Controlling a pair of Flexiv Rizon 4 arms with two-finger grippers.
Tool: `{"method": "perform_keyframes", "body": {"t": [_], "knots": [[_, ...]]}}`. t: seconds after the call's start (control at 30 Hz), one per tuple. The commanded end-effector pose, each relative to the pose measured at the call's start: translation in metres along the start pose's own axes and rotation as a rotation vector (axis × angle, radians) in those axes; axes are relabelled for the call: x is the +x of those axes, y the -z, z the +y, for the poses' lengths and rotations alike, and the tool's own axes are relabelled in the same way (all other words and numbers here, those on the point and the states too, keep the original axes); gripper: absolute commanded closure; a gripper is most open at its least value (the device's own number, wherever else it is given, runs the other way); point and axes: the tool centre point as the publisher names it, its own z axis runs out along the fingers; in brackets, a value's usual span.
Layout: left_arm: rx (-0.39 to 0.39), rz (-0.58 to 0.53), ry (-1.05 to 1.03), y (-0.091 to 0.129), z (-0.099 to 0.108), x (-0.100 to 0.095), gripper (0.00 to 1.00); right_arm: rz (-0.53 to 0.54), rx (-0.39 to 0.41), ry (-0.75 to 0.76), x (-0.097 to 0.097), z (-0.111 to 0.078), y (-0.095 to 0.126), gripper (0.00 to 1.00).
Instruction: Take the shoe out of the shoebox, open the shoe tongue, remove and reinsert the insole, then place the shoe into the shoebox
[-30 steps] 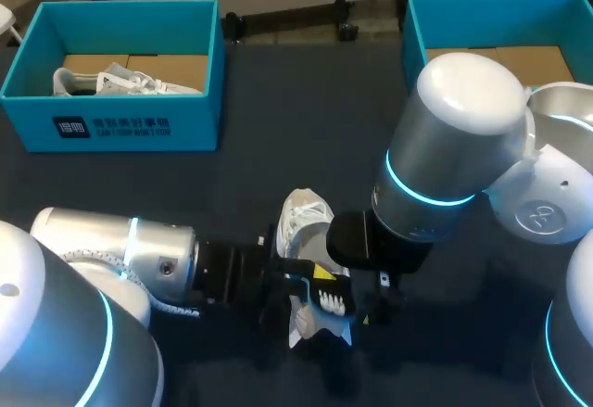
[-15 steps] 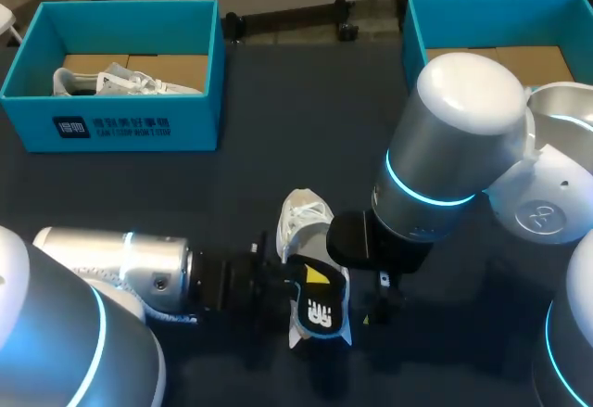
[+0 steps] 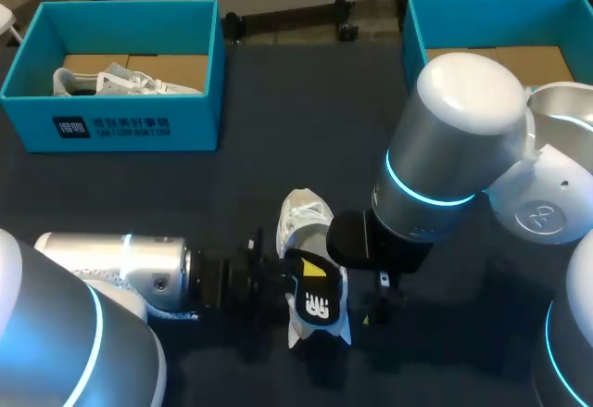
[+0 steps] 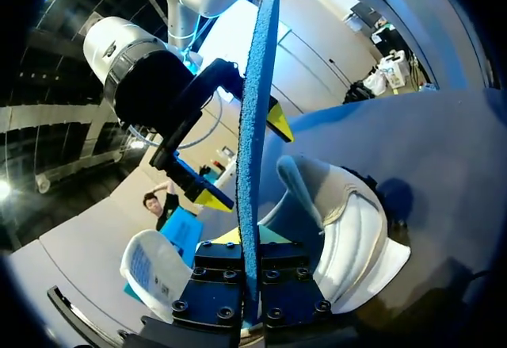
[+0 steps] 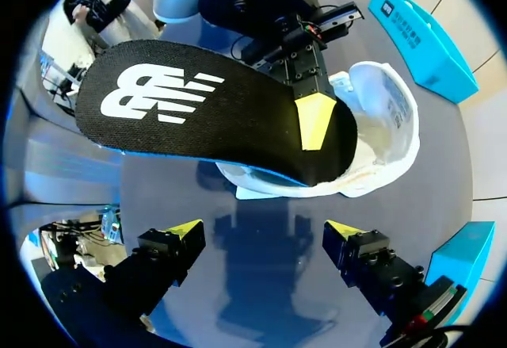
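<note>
Near the middle of the bench's (image 3: 278, 101) front edge, the white shoe (image 3: 304, 217) rests on the dark surface. Its long axis runs roughly from the front edge toward the back. We take the far end for the toe, though the insole (image 3: 320, 303) covers the near part and we cannot be sure. Our left tool (image 4: 252, 273) is clamped on the insole, both fingers pinching the end that hangs over the shoe's opening. The free end juts out toward the front edge, lifted off the shoe. The insole's long axis follows the shoe's, its black printed face turned up and its blue underside toward the shoe. Our right tool (image 5: 261, 233) waits just to the right of the shoe with its fingers spread wide and nothing between them; the insole lies to its left. The left arm, already gripping, seems to us the one placed to steer the insole. Two shoeboxes stand well apart at the back left and back right corners.
</note>
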Motion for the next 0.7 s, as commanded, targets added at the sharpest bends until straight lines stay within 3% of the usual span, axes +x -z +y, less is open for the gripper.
{"method": "perform_keyframes", "body": {"t": [0.03, 0.17, 0.37, 0.7], "knots": [[0.001, -0.004, 0.002, 0.001, 0.001, 0.0, 1.0, -0.001, -0.001, -0.001, 0.0, 0.0, -0.002, 0.0], [0.012, -0.003, 0.018, 0.003, -0.006, 0.0, 1.0, -0.001, -0.001, -0.001, 0.0, 0.0, -0.002, 0.0], [0.033, -0.002, 0.024, 0.005, -0.018, -0.003, 0.69, -0.001, -0.001, -0.001, 0.0, 0.0, -0.002, 0.0], [0.058, 0.007, 0.021, 0.005, -0.035, -0.005, 0.68, -0.001, -0.001, -0.001, 0.0, 0.0, -0.002, 0.0]]}}
